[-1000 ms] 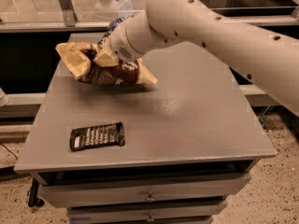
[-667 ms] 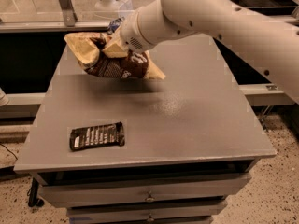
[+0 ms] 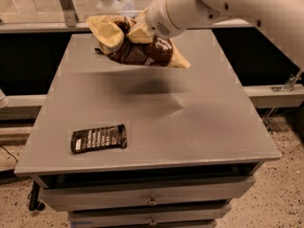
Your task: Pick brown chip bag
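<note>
The brown chip bag (image 3: 137, 49), puffy with pale yellow ends and a dark brown middle, hangs in the air above the far part of the grey table (image 3: 190, 122). My gripper (image 3: 130, 30) comes in from the upper right on a thick white arm (image 3: 228, 6) and is shut on the bag's top. The bag casts a shadow on the tabletop below it. The smaller dark blue bag is out of view.
A flat black rectangular packet (image 3: 99, 138) with white text lies near the table's front left. The table has drawers (image 3: 152, 201) below its front edge. A metal rail and a white base stand behind the table.
The gripper has lifted the brown chip bag higher off the table and carried it a little to the right. The black packet has not moved.
</note>
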Tool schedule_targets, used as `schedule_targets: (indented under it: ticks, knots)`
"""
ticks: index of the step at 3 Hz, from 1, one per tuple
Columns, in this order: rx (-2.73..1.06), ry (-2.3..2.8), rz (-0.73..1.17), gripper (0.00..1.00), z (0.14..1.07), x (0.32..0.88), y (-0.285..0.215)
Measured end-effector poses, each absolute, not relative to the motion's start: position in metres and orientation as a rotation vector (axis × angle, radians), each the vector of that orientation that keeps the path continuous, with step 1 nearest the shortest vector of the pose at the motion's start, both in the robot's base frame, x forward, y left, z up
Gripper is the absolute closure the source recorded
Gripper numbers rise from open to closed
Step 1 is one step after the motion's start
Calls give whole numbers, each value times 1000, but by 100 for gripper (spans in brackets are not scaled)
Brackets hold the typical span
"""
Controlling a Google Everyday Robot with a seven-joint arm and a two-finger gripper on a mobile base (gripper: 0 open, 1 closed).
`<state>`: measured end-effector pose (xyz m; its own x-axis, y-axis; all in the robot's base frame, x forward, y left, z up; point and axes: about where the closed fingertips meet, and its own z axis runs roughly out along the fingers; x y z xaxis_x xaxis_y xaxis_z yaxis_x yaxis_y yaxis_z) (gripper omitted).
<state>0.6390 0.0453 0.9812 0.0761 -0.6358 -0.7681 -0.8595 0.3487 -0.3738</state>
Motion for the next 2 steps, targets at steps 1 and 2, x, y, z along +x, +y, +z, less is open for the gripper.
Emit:
schedule_targets:
  ticks: [1,2]
  knots:
    - [-1340,1656,235,100,996,641,-1]
    - [-1340,1656,235,100,996,641,-1]
